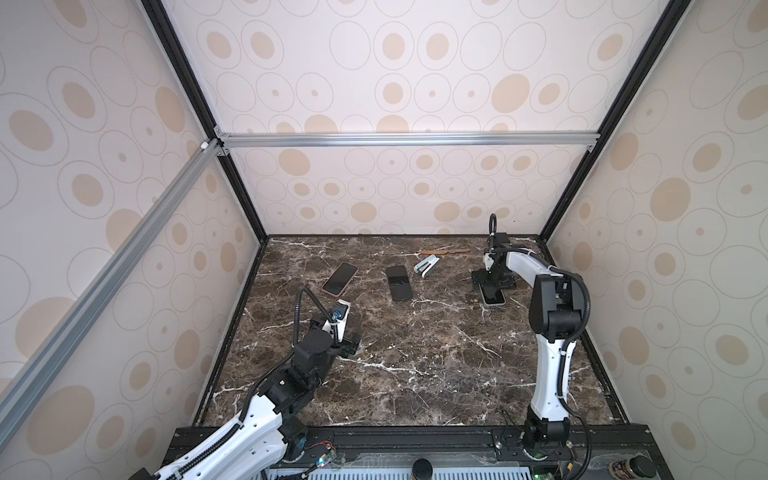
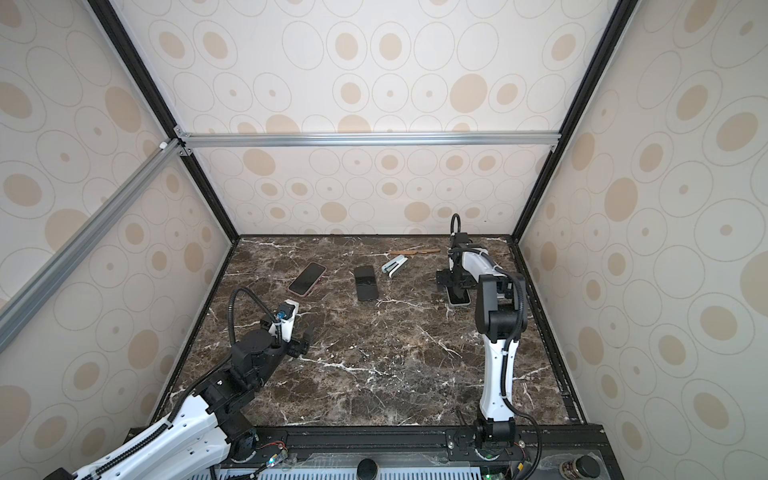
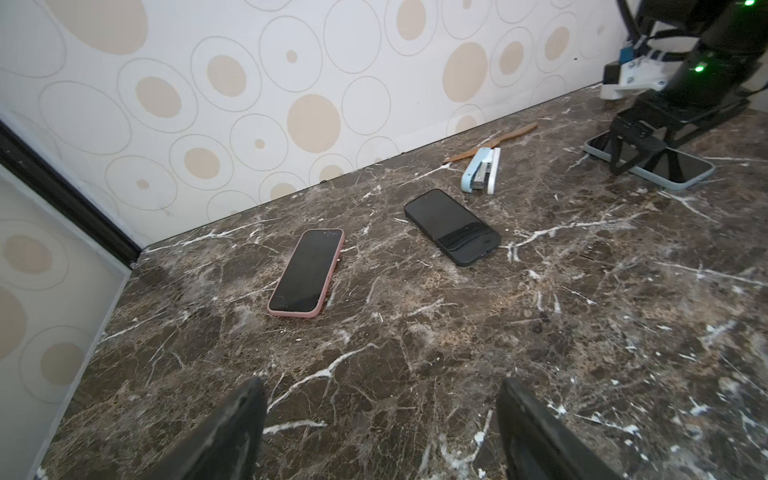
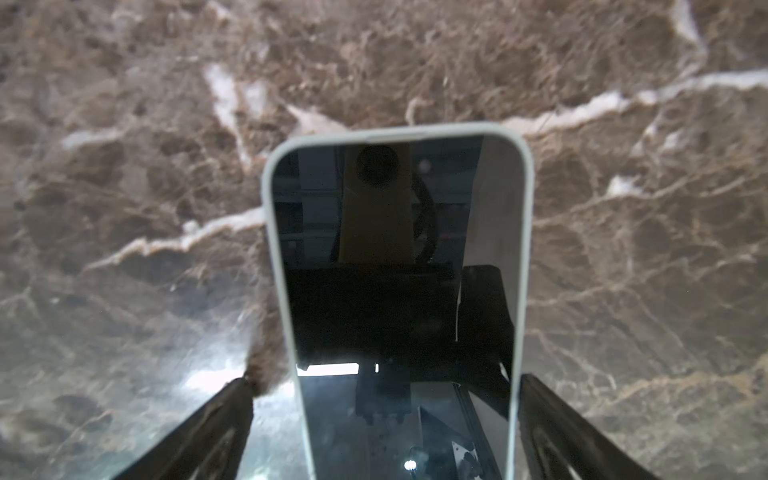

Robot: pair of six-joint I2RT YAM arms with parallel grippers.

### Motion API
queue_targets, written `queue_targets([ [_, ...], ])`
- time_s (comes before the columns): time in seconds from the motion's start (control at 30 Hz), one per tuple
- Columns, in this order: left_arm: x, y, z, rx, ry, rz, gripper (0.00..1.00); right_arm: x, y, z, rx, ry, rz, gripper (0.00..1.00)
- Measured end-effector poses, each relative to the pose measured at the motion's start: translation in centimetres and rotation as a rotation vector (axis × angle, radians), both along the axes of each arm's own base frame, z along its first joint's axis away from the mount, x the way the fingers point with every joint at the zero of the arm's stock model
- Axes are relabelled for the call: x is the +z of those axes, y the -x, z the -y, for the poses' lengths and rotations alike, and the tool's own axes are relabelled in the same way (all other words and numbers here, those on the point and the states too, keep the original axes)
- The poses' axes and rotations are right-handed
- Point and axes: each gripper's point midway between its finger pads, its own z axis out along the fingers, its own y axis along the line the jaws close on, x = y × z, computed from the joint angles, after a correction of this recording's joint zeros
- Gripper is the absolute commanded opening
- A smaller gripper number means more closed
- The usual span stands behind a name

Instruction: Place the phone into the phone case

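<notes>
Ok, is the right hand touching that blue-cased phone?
Cannot tell. In the right wrist view the right hand straddles the phone: marble shows between one finger and the case, none at the other.

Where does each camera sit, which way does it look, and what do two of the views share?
Top views: high at the front, looking down toward the back wall over the marble table; left arm and right arm show.
Left wrist: low above the table, looking at the pink-cased phone, black phone and stapler; the open left pincer shows.
Right wrist: close above the pale-cased phone, looking down; the open right pincer straddles it.
Shared: both wrist views show the pale-cased phone.
</notes>
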Motion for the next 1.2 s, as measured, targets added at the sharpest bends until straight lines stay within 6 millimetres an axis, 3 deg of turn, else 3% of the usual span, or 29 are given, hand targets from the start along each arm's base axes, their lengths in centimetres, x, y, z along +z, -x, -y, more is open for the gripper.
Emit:
queue_targets([
  [0.07,0.2,-0.8,-0.4,0.04,-0.002,0.002,0.9,1.4,0.0,0.0,-0.002,0.0,0.03,1.0],
  [0.2,0.9,-3.3,-3.5,0.19,0.028,0.028,0.91,6.7,0.9,0.6,-0.039,-0.01,0.203,1.0],
  [0.3,1.7,-5.0,-7.2,0.34,0.082,0.095,0.89,10.9,3.6,1.6,-0.089,-0.02,0.393,0.99],
  [0.37,1.0,-5.5,-9.7,0.433,0.114,0.135,0.88,12.3,5.9,2.4,-0.119,-0.014,0.525,0.99],
  [0.43,-1.5,-5.3,-11.9,0.513,0.118,0.135,0.87,11.8,8.3,2.8,-0.132,-0.004,0.636,1.0],
  [0.53,-5.8,-4.3,-13.9,0.568,0.084,0.081,0.88,7.5,11.3,3.1,-0.136,0.014,0.666,1.0],
  [0.63,-7.4,-4.2,-14.8,0.575,0.083,0.067,0.88,3.1,13.3,3.0,-0.113,0.024,0.643,1.0],
  [0.7,-7.6,-4.7,-15.2,0.578,0.086,0.076,0.89,1.7,13.4,2.3,-0.065,0.021,0.634,1.0],
  [0.87,-7.3,-5.9,-14.9,0.486,0.125,0.146,0.92,3.3,10.6,-0.4,0.086,-0.042,0.78,0.99],
  [0.93,-7.5,-6.1,-14.8,0.444,0.137,0.169,0.93,3.3,10.5,-1.0,0.123,-0.06,0.831,0.98],
  [1.0,-8.2,-6.1,-14.7,0.417,0.141,0.171,0.97,2.8,11.0,-1.0,0.129,-0.06,0.829,0.99],
  [1.1,-10.3,-5.9,-14.7,0.414,0.134,0.122,1.0,3.4,10.2,0.0,0.073,-0.024,0.842,1.0],
  [1.2,-8.9,-6.8,-15.5,0.459,0.149,0.168,0.99,4.6,9.3,0.7,0.038,0.001,0.88,1.0],
])
